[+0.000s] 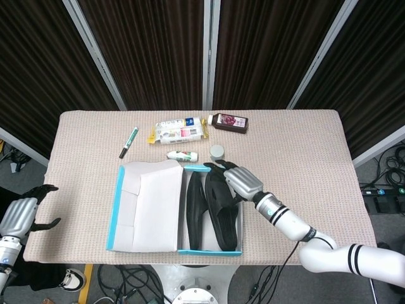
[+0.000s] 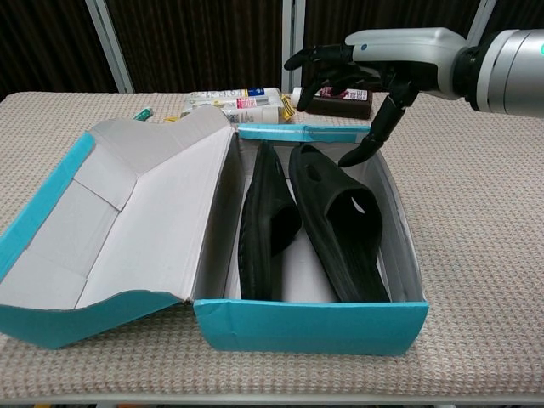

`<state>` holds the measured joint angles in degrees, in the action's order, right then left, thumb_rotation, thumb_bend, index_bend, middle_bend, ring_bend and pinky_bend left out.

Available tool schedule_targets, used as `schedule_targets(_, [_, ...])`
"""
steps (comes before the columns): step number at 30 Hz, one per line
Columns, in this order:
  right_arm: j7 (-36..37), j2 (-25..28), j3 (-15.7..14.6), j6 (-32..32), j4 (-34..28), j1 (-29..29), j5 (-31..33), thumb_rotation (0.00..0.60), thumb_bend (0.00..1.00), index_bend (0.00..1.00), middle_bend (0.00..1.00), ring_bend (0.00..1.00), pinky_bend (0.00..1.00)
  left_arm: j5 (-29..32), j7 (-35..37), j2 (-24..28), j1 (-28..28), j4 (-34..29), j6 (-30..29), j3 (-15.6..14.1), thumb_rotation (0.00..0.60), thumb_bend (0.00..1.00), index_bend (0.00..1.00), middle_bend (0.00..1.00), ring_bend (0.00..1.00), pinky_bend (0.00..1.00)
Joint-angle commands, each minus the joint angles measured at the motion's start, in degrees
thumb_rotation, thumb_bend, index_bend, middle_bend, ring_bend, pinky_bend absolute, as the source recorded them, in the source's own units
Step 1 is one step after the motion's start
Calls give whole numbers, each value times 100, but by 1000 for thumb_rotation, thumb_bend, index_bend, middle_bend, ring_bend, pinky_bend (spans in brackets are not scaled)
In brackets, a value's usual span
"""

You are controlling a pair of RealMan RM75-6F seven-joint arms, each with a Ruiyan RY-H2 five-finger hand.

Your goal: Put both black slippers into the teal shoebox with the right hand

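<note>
Two black slippers (image 2: 314, 217) we log inside the teal shoebox (image 2: 314, 327) near the bench's front edge, right hand (image 2: 374, 64) spread and holding nothing above its far end; risk: a trailing finger may snag the box rim on withdrawal.

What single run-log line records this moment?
stage: release | right hand: open above shoebox | slippers: both inside | left hand: idle off table

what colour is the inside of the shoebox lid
Pale grey-white cardboard on the inside of the shoebox lid, with teal only on the outer edges; the chest view shows it best.
</note>
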<state>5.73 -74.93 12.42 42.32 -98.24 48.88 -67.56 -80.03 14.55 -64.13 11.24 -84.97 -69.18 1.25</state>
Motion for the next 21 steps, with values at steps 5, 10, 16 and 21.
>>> schedule_targets(5, [-1001,274,-4,1262,-232,-390,-527,600,26,0,226,15,102,-2,-51,-17,7,-28,-81,49,600,200,208,167,142,211])
schedule_targets(10, [-1956,576,-142,2305,-484,-877,-867,600,28,0,188,0,95,-12,-88,-25,-2,-49,-161,79,600,201,208,167,142,211])
schedule_targets(16, [-2818,1325,-477,3077,-942,-1601,-959,600,138,0,121,0,12,-78,-176,-11,-1,-103,-267,100,600,200,208,167,142,211])
schedule_targets(21, [-3523,1751,-833,3603,-1163,-2241,-815,600,151,0,53,0,0,-214,-314,-62,-3,-74,-482,138,600,200,208,179,142,211])
